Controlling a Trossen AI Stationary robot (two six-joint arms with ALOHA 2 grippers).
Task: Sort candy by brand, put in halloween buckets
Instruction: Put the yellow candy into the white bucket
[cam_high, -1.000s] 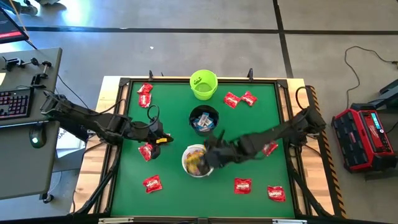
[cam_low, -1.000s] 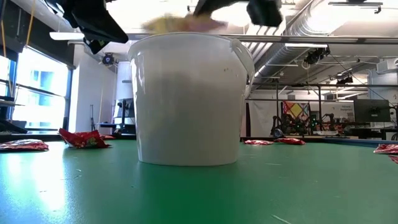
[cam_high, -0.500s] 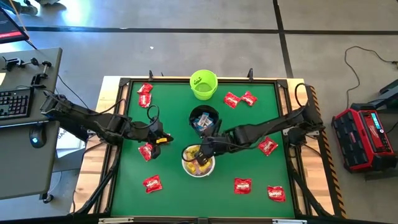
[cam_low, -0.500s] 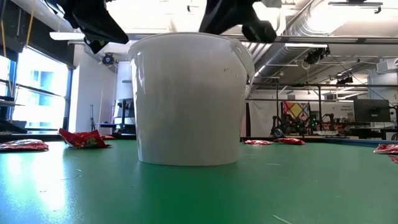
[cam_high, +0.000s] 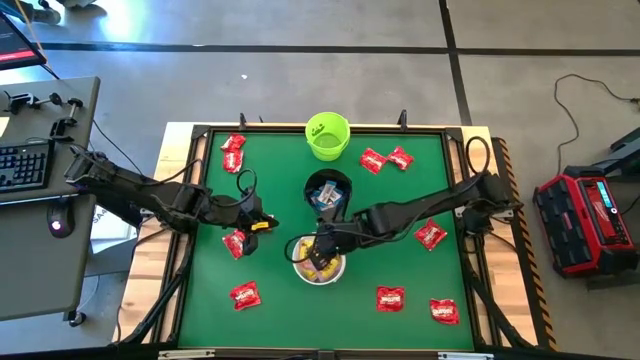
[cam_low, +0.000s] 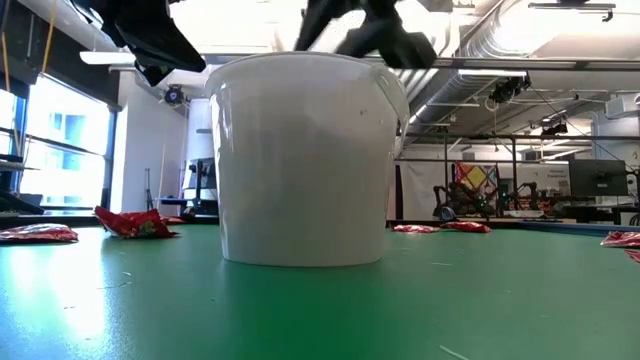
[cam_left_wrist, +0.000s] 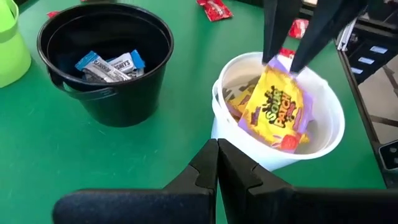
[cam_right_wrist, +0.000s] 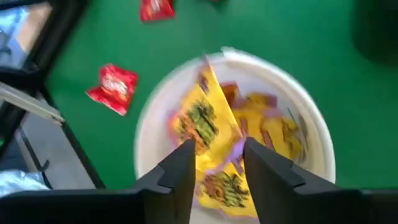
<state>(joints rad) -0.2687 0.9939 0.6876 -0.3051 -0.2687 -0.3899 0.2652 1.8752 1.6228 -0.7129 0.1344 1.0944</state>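
Over the white bucket (cam_high: 318, 262), low at the centre of the high view, the right tool (cam_high: 322, 251) is held with its fingers apart on either side of a yellow packet (cam_left_wrist: 277, 106), which leans inside on other yellow candy. Whether the packet is already freed cannot be told. A clean release is judged best made by a straight lift clear of the rim. Left of it, the left tool (cam_high: 258, 222) is seen closed and empty beside a red packet (cam_high: 236, 243) on the desk (cam_high: 280, 190). Farther up, the black bucket (cam_high: 328, 191) holds blue-and-white packets (cam_left_wrist: 109, 64); the green bucket (cam_high: 327, 136) lies beyond.
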